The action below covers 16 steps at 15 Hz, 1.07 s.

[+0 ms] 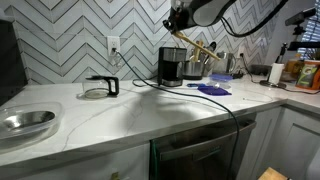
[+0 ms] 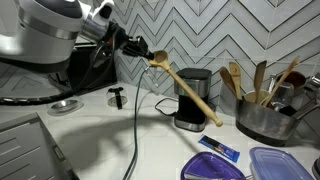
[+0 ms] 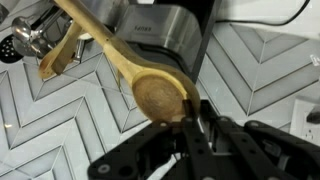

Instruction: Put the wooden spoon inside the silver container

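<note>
My gripper [image 2: 140, 50] is shut on the bowl end of the wooden spoon [image 2: 190, 92] and holds it high in the air. The handle slants down in front of the dark boxy appliance [image 2: 192, 98]. The same shows in an exterior view, with the gripper [image 1: 178, 28] and the spoon [image 1: 198, 44]. In the wrist view the fingertips [image 3: 190, 112] pinch the edge of the spoon's bowl [image 3: 160, 95]. The silver container [image 2: 262, 122] stands on the counter just beyond the appliance and holds several wooden utensils. It also shows in an exterior view [image 1: 194, 70].
A wide shallow metal bowl [image 1: 25, 122] sits at the counter's near end. A black stand [image 1: 102, 86] and a black cable [image 1: 215, 100] lie on the white counter [image 1: 120, 115]. Blue plastic lids [image 2: 210, 168] and a blue packet [image 2: 218, 150] lie below the spoon.
</note>
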Available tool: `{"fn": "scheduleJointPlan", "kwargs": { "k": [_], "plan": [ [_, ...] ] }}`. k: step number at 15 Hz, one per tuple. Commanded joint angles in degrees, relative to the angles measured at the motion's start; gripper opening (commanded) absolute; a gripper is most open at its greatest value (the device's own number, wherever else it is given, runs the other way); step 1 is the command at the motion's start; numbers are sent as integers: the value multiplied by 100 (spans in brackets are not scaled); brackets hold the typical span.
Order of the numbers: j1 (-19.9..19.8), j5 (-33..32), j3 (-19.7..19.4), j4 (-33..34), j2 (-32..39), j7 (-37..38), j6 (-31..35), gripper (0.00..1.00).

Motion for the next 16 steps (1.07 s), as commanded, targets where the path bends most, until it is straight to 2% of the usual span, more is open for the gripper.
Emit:
{"fn": "scheduleJointPlan", "kwargs": {
  "k": [1,3,4,5,12,13,16],
  "plan": [
    [-365,-621,-108,268,-56,684,849,3],
    [-560,-810,-156,637,135,1090,1398,3],
    [-378,-478,-116,337,-55,647,967,3],
    [-427,-502,-125,407,-39,692,1036,12],
    [-406,-502,-99,387,-6,691,1030,12],
    [-406,-502,-99,387,-6,691,1030,3],
    [-590,-802,-92,1079,451,1190,1650,3]
  ]
}}
